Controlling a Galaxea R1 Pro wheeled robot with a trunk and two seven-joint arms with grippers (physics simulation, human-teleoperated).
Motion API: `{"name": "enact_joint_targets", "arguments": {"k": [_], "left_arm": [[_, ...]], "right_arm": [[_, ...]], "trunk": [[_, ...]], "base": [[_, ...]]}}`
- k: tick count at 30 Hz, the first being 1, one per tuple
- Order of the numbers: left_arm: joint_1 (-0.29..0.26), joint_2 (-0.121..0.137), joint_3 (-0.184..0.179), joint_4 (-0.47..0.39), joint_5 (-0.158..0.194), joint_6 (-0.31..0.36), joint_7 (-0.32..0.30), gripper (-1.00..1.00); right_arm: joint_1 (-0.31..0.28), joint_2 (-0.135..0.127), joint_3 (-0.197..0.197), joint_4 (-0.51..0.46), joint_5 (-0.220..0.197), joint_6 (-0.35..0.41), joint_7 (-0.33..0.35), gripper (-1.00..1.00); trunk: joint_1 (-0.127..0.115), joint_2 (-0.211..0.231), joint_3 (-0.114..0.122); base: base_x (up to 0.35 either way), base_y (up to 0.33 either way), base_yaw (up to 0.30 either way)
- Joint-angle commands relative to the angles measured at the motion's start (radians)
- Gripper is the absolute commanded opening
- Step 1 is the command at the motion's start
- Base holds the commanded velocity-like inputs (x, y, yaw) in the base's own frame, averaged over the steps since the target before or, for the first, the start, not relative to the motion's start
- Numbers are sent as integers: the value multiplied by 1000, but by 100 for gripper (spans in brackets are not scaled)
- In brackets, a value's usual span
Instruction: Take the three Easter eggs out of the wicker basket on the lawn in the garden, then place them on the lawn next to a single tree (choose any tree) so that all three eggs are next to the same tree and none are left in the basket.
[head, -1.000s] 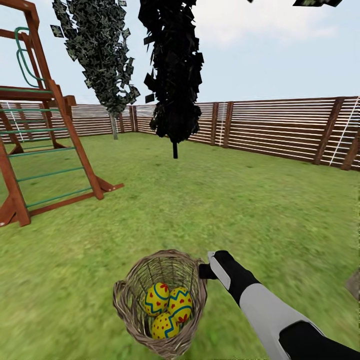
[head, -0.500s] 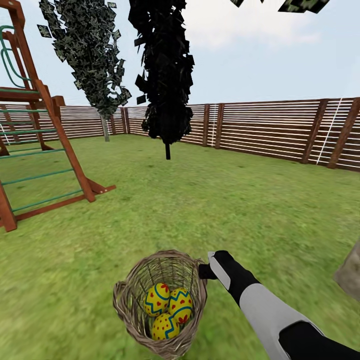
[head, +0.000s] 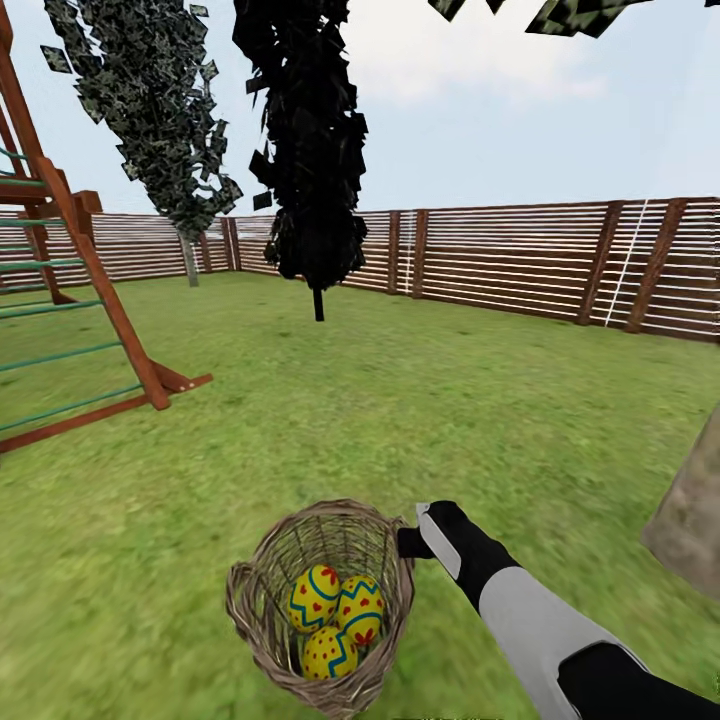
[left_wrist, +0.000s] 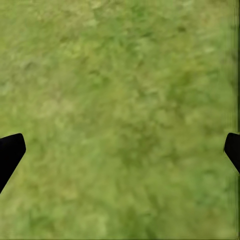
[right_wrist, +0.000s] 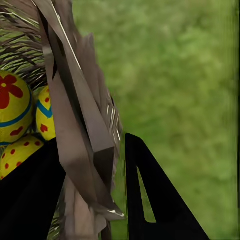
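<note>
The wicker basket (head: 243, 600) hangs low in front of me in the head view, tilted, with the three Easter eggs (head: 335, 620) lying together inside it. My right gripper (head: 408, 541) is shut on the basket's rim at its right side. In the right wrist view the woven wall (right_wrist: 75, 125) is pinched between the two black fingers (right_wrist: 150, 200), and the eggs (right_wrist: 15, 107) show beyond it. My left gripper (left_wrist: 120, 150) is open over bare lawn (left_wrist: 125, 90). A pale grey-brown tree trunk (head: 690, 515) stands at the right edge, with leaves (head: 560, 12) overhead.
A wooden play frame (head: 90, 290) with green rungs stands at the left. A near-black columnar tree (head: 310, 150) and a dark green one (head: 160, 110) rise farther back. A brown slat fence (head: 520, 265) rings the garden. Open lawn (head: 420, 400) lies ahead.
The whole picture has slid left, so the camera has turned right. More of the pale trunk shows at the right edge. Basket and right arm keep their place in the picture.
</note>
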Motion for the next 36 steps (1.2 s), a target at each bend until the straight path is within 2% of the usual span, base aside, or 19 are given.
{"name": "enact_joint_targets", "arguments": {"k": [1,6,36], "left_arm": [[-1,0,1,-1,-7,7,-10,100],[-2,0,1,-1,-7,8,-10,100],[-2,-2,1,-1,-7,7,-9,100]], "right_arm": [[-1,-1,6,-1,-17,1,-9,-100],[-1,-1,6,-2,-17,1,-9,-100],[-1,-1,6,-2,-17,0,-9,-100]], "trunk": [[4,-8,-3],[11,-22,-6],[126,-232,-100]], "base": [[0,0,-209],[0,0,-128],[0,0,-1]]}}
